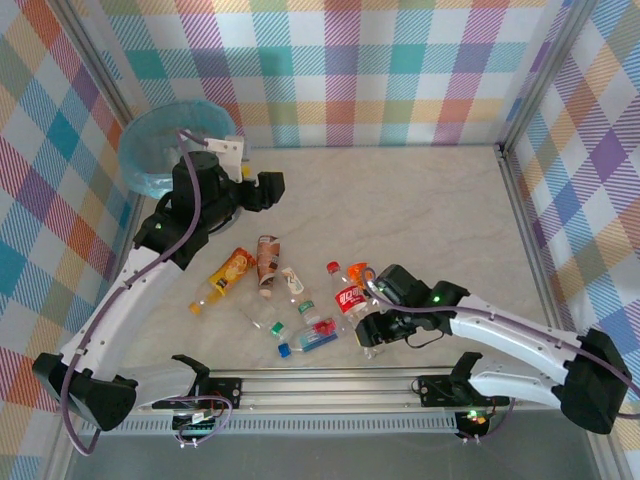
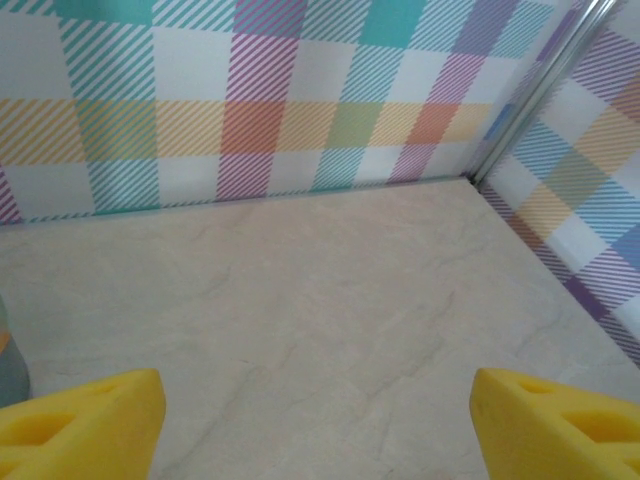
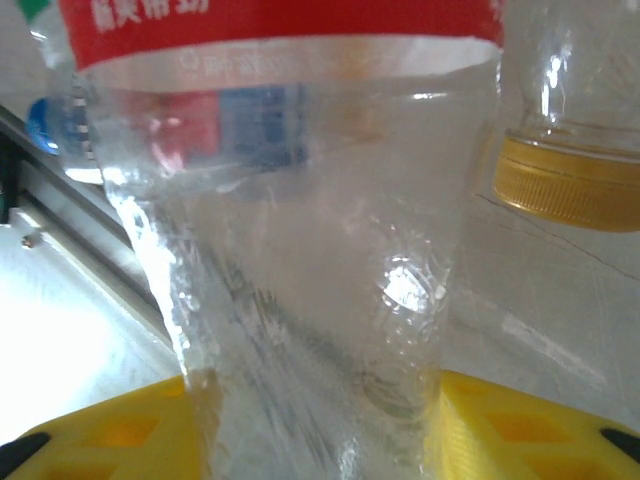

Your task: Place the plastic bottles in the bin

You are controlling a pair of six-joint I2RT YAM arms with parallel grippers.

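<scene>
the counter (image 1: 420,200) is pale, like marble with thin grey lines. checked walls (image 1: 380,70) in many colours stand around it, with shiny metal posts (image 1: 545,75) at the corners.

Both arms share one build: the left arm (image 1: 110,300) and the right arm (image 1: 515,338) have smooth white link shells set between bulky black joint housings, and each ends in a black block, the left base (image 1: 85,392) and the right base (image 1: 592,385). A thin purple-grey cable (image 1: 190,225) loops loosely along the left arm, and a like one runs over the right arm's white shell. A small green light (image 1: 155,226) glows on a left joint housing, another on a right one. The left gripper (image 1: 268,190) has a black body; its fingers (image 2: 85,425) are bright yellow wedges with moulded recesses. The right gripper (image 1: 368,335) carries fingers of the same yellow.
</scene>
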